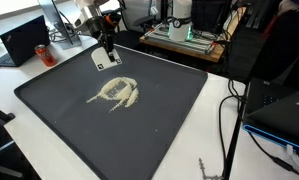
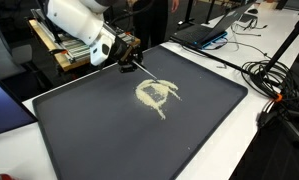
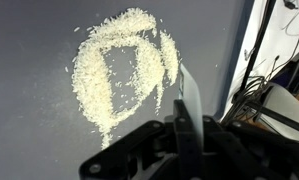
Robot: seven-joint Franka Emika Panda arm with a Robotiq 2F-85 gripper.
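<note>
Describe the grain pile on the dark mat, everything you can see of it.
The grain pile is loose, pale cream, rice-like grains spread thin on the dark mat. It forms a rough ring with bare mat in its middle, a short tail off one side and stray grains round the edges. It lies near the mat's middle in both exterior views. Only the mat touches it; the white card in the shut gripper stands clear of it.

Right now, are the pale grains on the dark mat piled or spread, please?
Spread: the pale rice-like grains form a thin ring around bare dark grey mat.
</note>
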